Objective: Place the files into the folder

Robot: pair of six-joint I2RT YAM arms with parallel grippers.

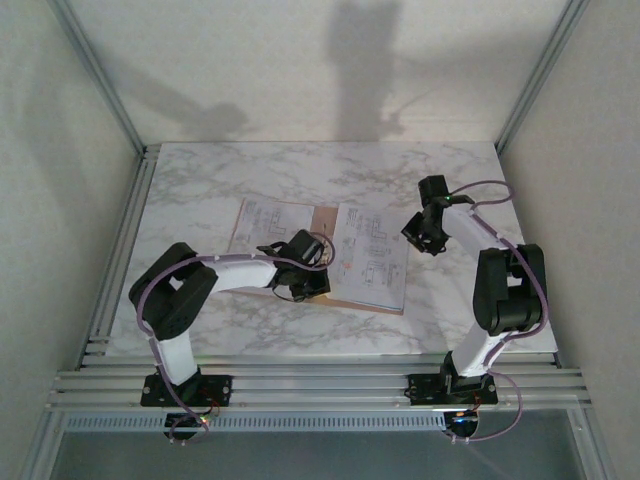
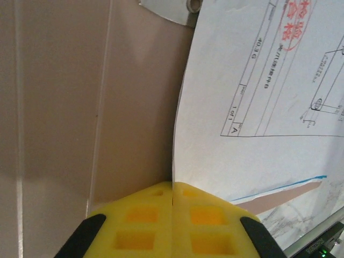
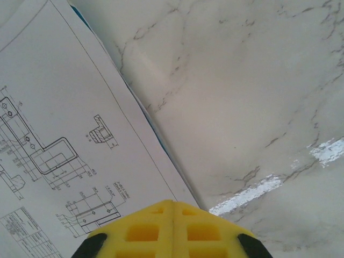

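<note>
The files [image 2: 215,134] read "1 of 1" and "A".

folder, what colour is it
The folder is plain pinkish tan, clearest in the left wrist view.

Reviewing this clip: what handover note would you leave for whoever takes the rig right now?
Left tool: shut, at the curved edge of one sheet over the folder; whether it grips the sheet is unclear.
Right tool: shut, at the right-hand sheet's outer edge.
Files: lying on both leaves of the open folder on the table.
Done: sheets rest on the folder.
Left: square them up, close the folder.
</note>
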